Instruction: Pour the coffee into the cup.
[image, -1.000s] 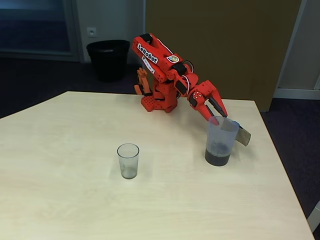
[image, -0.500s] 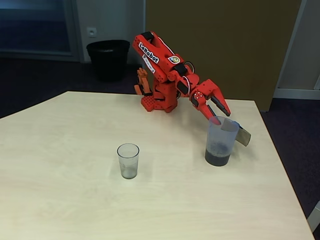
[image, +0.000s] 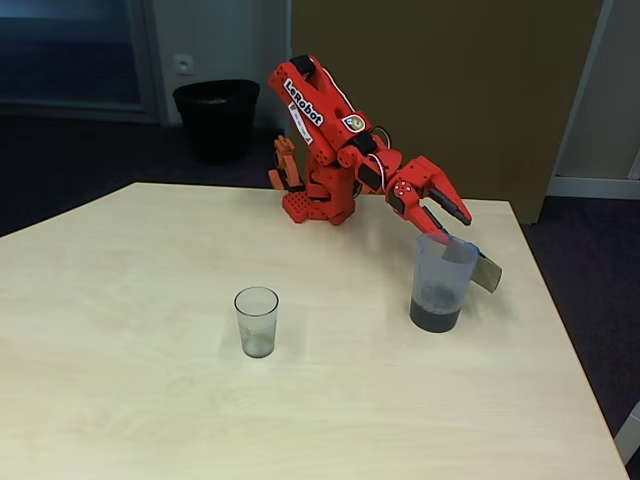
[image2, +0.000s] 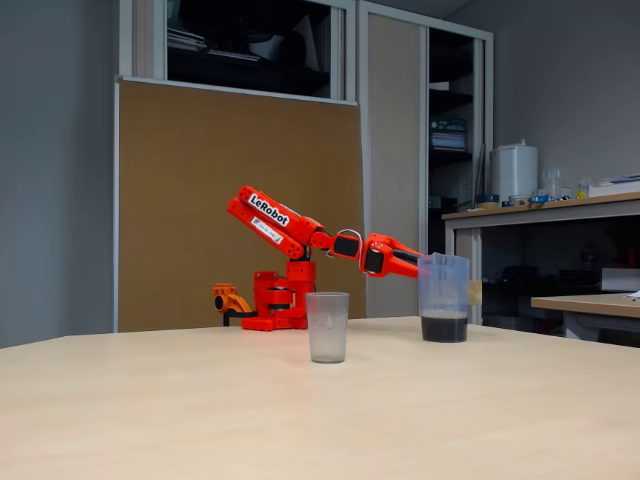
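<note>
Left of centre on the table (image: 120, 380), in the lower middle of the frame: the cup (image: 257, 322), upright, clear, seemingly empty save a faint grey cast at the bottom, standing alone with bare tabletop all round. In the low side view, the cup (image2: 327, 327) near frame centre, just left of the jug.

Further right, upper middle: the red arm reaching down and rightward from its base at the table's far edge. At its end, right of centre, the gripper (image: 446, 226), fingers spread to a moderate gap, holding nothing, tips right at the far rim of the jug (image: 441, 283); touching or just short of it, impossible to say. In the side view the gripper (image2: 408, 264) comes level with the jug's top from the left.

Right of centre: the jug upright, the coffee (image: 435, 315) a dark band in its bottom third or so. Taped handle (image: 487, 272) jutting to the right and slightly back, on the side away from the cup.

Key relation, as a judgement: handle lying right of and below the fingertips, long axis roughly vertical along the jug wall, so needing an approach past the rim toward the right of the frame before any closing. Jug and cup well apart, cup to the lower left of the jug.
</note>
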